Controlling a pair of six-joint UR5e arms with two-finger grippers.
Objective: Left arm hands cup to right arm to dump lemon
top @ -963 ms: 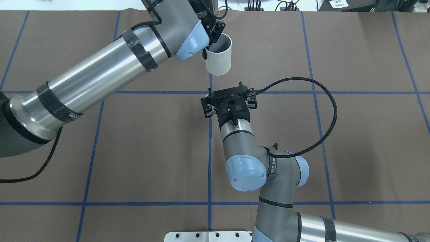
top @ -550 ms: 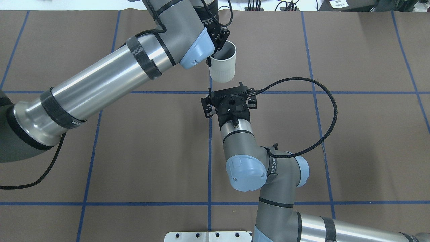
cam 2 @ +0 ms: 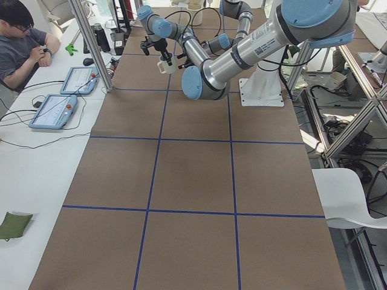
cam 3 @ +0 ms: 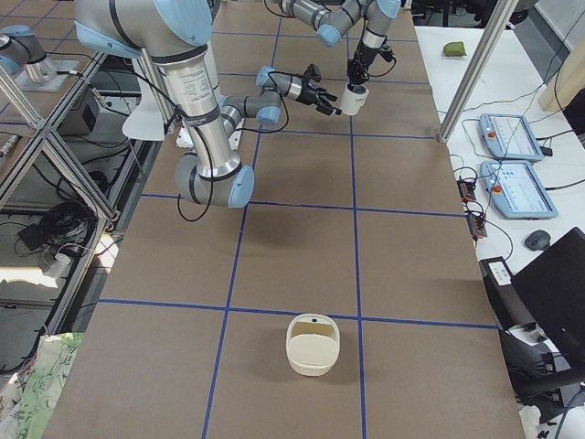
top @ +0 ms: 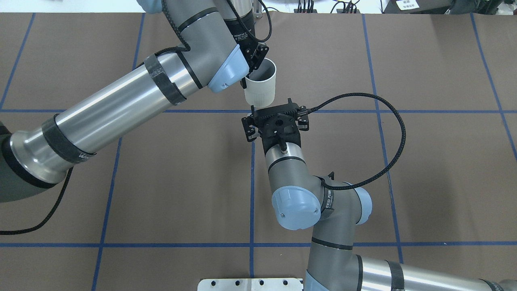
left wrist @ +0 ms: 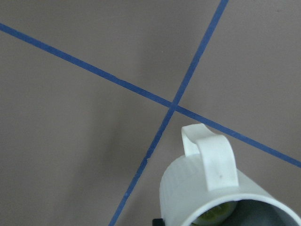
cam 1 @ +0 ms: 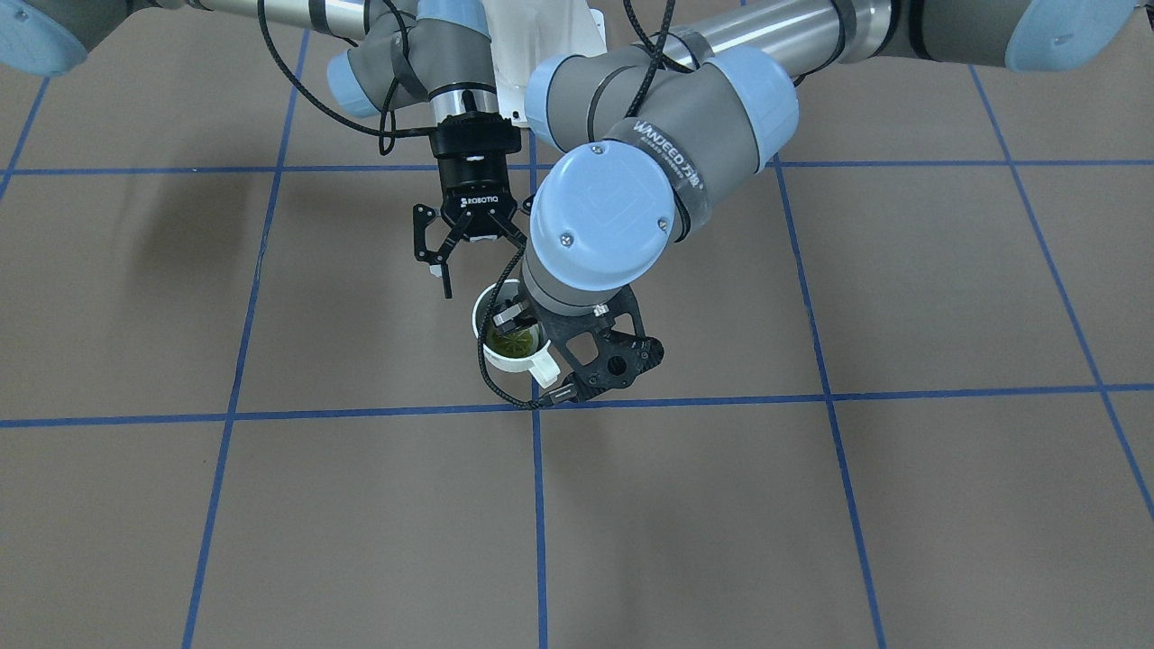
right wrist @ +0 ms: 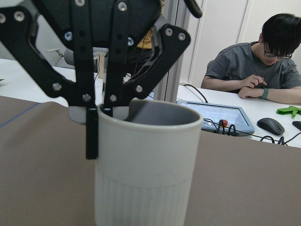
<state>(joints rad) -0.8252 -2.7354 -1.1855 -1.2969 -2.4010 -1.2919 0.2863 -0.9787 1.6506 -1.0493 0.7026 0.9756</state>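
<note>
Brown table crossed by blue tape lines, seen from across the table.

Just left of the middle: right gripper, black, fingers spread wide, holding nothing, tips aimed down the picture at the cup. Likely hanging there to take the cup by its side.

Just below and to the right of it: cup, white, up in the air, upright or close to it. Handle turned to the lower right, away from the right gripper. Lemon lying at the bottom inside, yellow-green. Kept upright, most likely, to keep the lemon in until the swap.

At the cup's right side: left gripper, pinching the rim, one finger inside and one outside. Probably held by the rim to leave the ribbed wall free for the other gripper. From the right wrist camera, that wall right in front, filling the lower middle of the frame.

Further right and above: big grey and blue left arm, hanging over the cup and hiding part of it and part of the right gripper. Close quarters, so easy to bump.

Other things: cream basket low in the middle of the right side view, well apart from both arms. Tablets on the white side desk at the right edge. Person in a grey shirt at the upper right of the right wrist view, behind the table, not in the way.
</note>
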